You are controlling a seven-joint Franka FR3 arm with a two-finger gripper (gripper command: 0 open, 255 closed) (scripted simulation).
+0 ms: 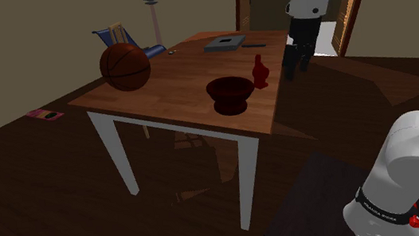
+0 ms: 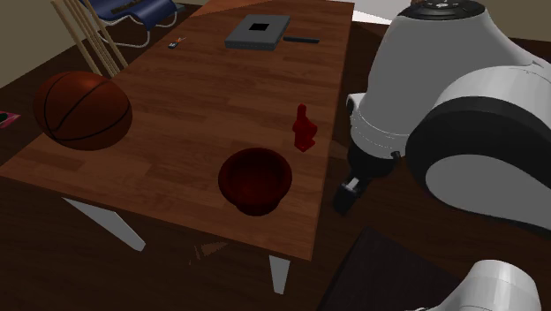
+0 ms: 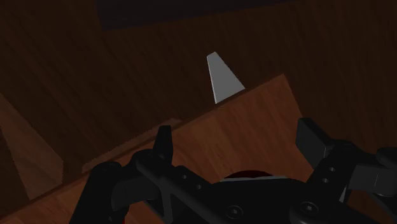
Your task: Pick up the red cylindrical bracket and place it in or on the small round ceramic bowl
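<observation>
The red bracket (image 1: 259, 73) (image 2: 304, 130) stands upright near the table's edge, a short way from the dark red round bowl (image 1: 229, 95) (image 2: 255, 179). My gripper (image 1: 293, 71) (image 2: 347, 199) (image 3: 239, 145) hangs just past that table edge, beside the bracket and not touching it. It points down. In the wrist view its black fingers (image 3: 164, 145) stand wide apart with nothing between them, over a wooden table corner. A dark red sliver (image 3: 248, 174) peeks out just above the hand; I cannot tell what it is.
On the wooden table (image 1: 172, 77) lie a basketball (image 1: 125, 67) (image 2: 82, 109), a flat grey box (image 1: 224, 43) (image 2: 258, 32) and a small black bar (image 1: 255, 44). A blue chair (image 1: 123, 38) stands behind. A white table leg (image 3: 222, 77) and dark floor lie below the gripper.
</observation>
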